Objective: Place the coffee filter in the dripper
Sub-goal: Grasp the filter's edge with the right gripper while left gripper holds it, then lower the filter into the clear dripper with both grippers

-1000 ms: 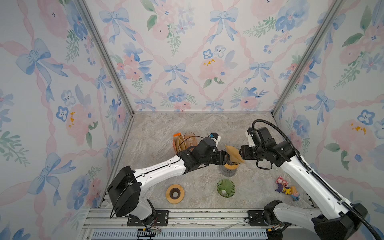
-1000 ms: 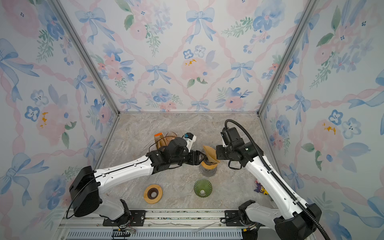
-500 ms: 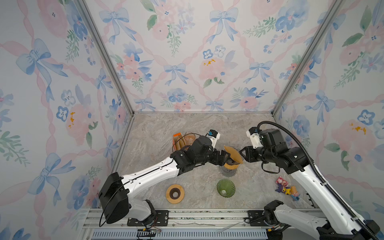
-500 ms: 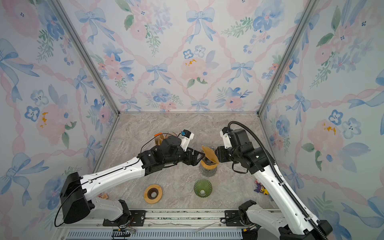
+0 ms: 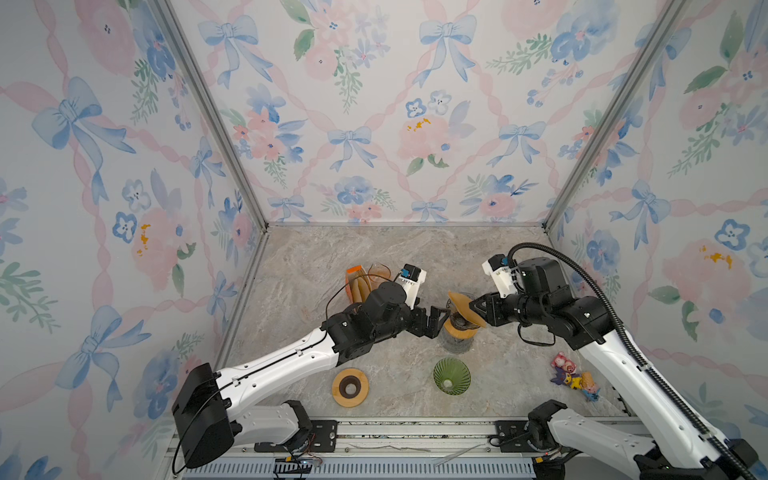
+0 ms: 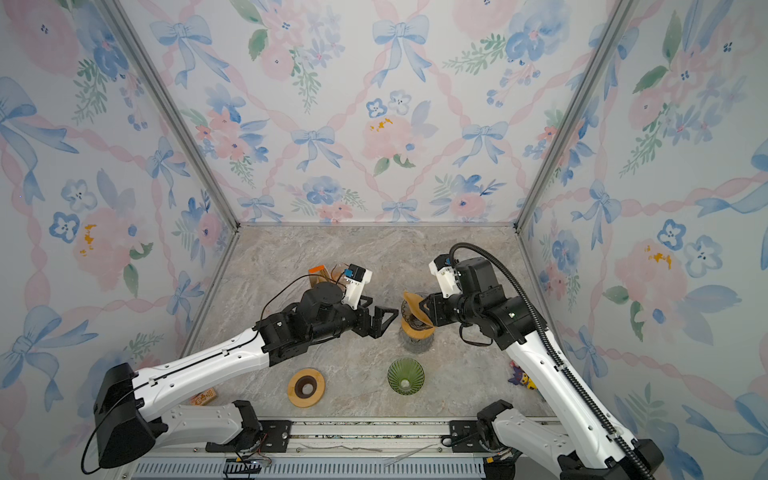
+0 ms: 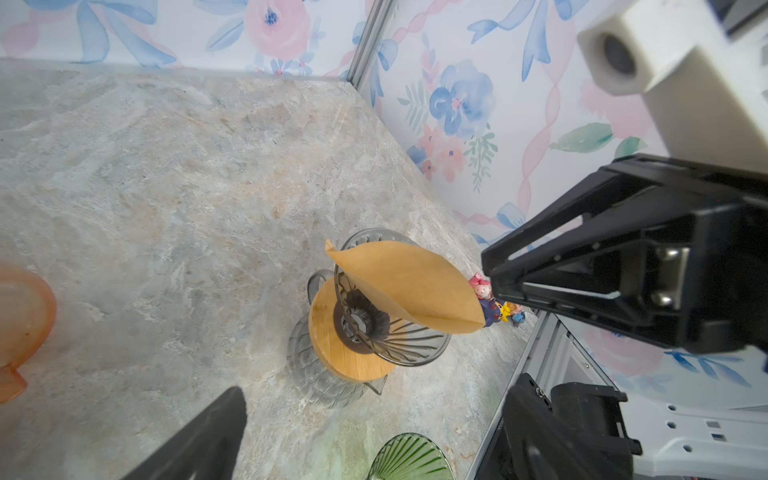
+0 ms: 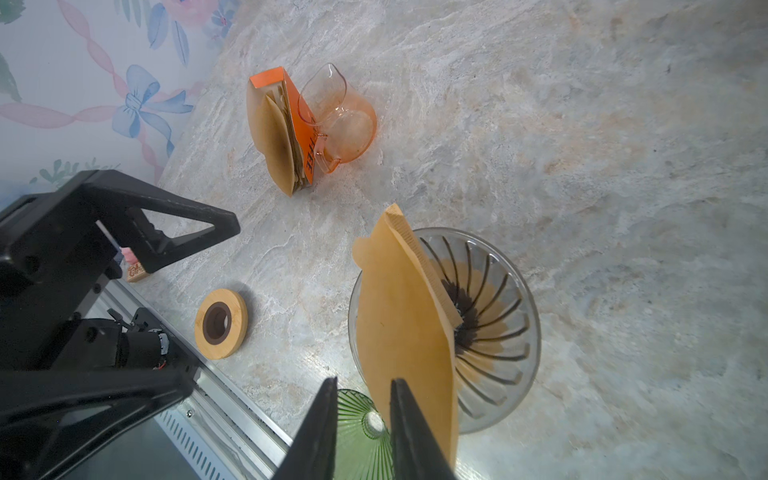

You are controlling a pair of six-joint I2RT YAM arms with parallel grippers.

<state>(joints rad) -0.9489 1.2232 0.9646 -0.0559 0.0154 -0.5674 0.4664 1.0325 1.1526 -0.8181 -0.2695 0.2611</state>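
The brown paper coffee filter [image 5: 464,309] [image 8: 403,316] stands folded and tilted in the clear glass dripper [image 5: 457,328] [image 8: 498,332]. The dripper rests on a wooden collar over a glass carafe [image 7: 316,378]. My left gripper [image 5: 436,322] [image 6: 384,322] is wide open just left of the dripper, clear of the filter. My right gripper [image 5: 473,308] [image 8: 361,384] points at the filter's right edge. Its fingers stand a narrow gap apart with nothing between them, and the filter lies against the outer side of one finger.
A green glass dripper [image 5: 451,375] and a wooden ring [image 5: 350,387] sit near the front rail. An orange glass server [image 5: 379,272] and an orange pack of filters [image 5: 356,286] stand behind my left arm. Small toys [image 5: 573,374] lie at the right wall.
My left gripper has opened, let go of the filter and drawn back to the left. The right gripper's fingers have narrowed at the filter's right edge. The filter now stands in the dripper.
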